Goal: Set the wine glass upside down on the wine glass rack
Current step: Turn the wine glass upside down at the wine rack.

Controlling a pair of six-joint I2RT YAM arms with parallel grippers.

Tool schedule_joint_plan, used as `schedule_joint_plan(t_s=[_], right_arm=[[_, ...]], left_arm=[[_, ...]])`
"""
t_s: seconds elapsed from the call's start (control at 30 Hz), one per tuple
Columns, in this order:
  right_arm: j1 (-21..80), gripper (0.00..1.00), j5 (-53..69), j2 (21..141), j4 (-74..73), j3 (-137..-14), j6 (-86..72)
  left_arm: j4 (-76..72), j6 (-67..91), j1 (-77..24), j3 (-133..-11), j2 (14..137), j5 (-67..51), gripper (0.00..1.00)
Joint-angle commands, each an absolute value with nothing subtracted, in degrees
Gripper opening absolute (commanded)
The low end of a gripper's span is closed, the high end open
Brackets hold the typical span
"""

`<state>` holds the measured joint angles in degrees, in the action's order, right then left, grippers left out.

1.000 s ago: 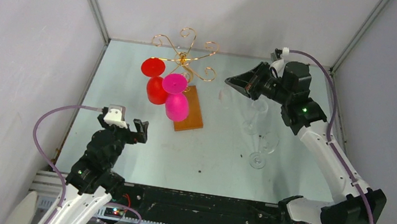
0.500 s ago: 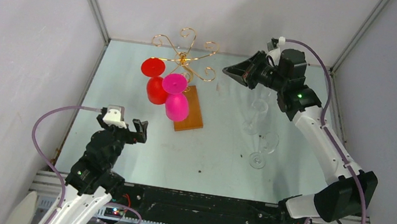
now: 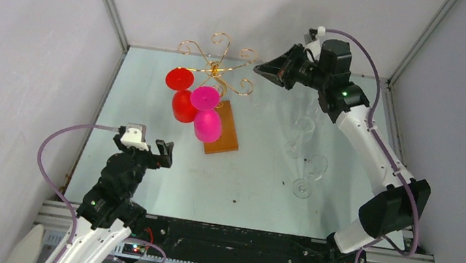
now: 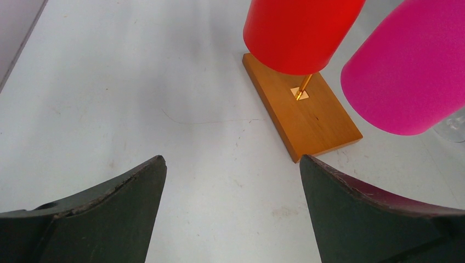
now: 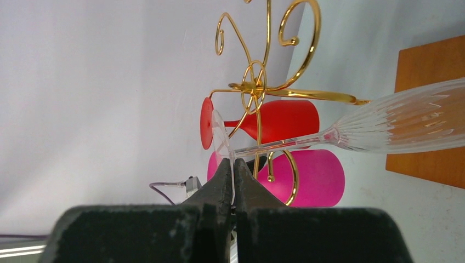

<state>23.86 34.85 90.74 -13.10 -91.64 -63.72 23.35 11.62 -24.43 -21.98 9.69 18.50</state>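
Note:
The wine glass [image 5: 406, 123] is clear and ribbed. In the right wrist view it lies sideways, stem level and bowl to the right. My right gripper [image 5: 233, 164] is shut on the edge of its round foot [image 5: 219, 137]. In the top view that gripper [image 3: 263, 72] hangs just right of the wine glass rack [image 3: 215, 67], a gold scroll stand on a wooden base [image 3: 224, 134]. A red glass [image 3: 183, 105] and a pink glass [image 3: 207, 124] hang upside down from the rack. My left gripper [image 3: 145, 149] is open and holds nothing, near the front left.
Two more clear glasses [image 3: 299, 137] [image 3: 306, 176] stand on the table right of the rack. White walls close in on three sides. The rack's wooden base [image 4: 307, 109] lies ahead of my left gripper [image 4: 230, 159], with the red glass [image 4: 296, 33] above it.
My right arm has carried the clear glass leftward and toward the back, closer to the rack's gold arms. The left arm has not moved.

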Motion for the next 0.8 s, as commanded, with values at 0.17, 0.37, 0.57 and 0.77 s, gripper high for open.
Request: schedule_joint_plan(t_s=[0.17,0.37,0.57,0.77], right_arm=[[26.7,0.0,36.7,94.5,-15.7,-98.2,-61.7],[28.0,0.0,37.4,95.2,-15.7,-98.6,-61.2],[28.7,0.0,37.7,95.0,-16.3,-98.8,-61.0],[29.9,0.0,37.9,94.4,-17.1,-98.1,-60.1]], left_arm=[[22.6,12.2,-24.5,-22.7,8.9,19.8,1.0],[22.8,12.1,-24.5,-22.7,8.6,19.8,1.0],[22.7,12.1,-24.5,-22.6,8.6,19.8,1.0],[22.8,12.1,-24.5,-22.7,8.4,19.9,1.0]])
